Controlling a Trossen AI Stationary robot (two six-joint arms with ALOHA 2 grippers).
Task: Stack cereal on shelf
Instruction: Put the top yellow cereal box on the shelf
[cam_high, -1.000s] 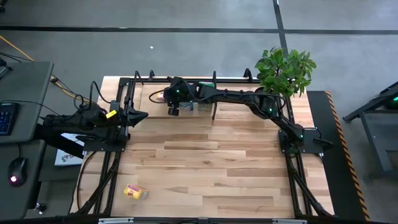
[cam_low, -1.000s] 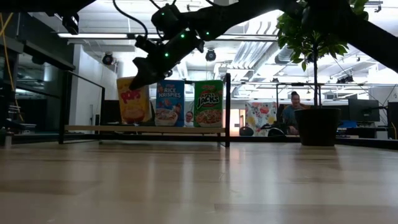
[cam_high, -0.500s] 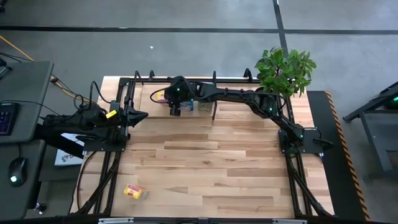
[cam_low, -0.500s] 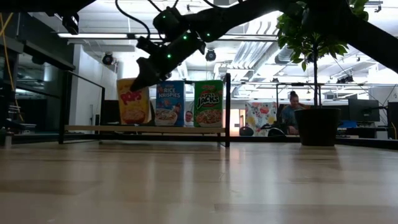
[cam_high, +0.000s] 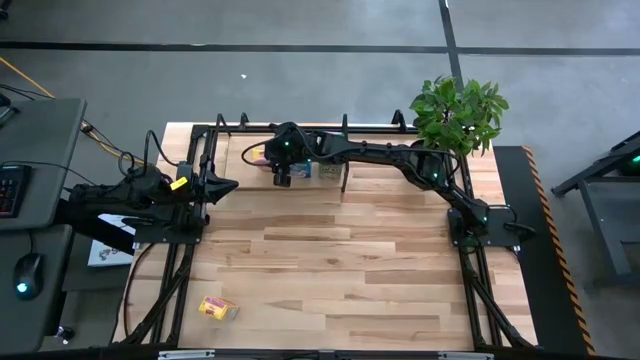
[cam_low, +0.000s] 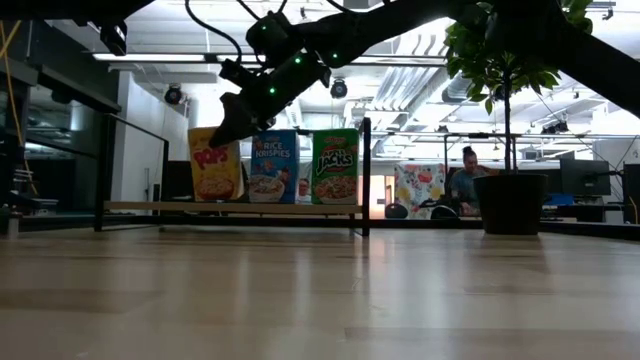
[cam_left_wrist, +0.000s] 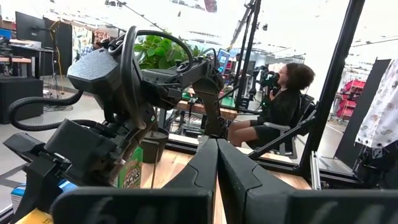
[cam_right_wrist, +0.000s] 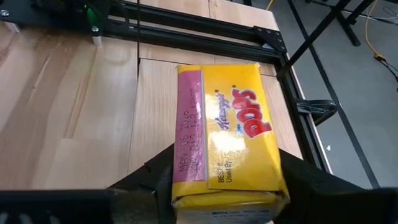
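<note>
My right claw (cam_low: 228, 128) hangs over the shelf (cam_low: 232, 207), its fingers spread either side of the yellow box (cam_low: 214, 163), which stands upright on the board beside the blue box (cam_low: 272, 166) and green box (cam_low: 335, 166). Another yellow box (cam_high: 217, 308) lies well off the shelf. My left claw (cam_high: 228, 186), pressed together, waits beside the shelf.
</note>
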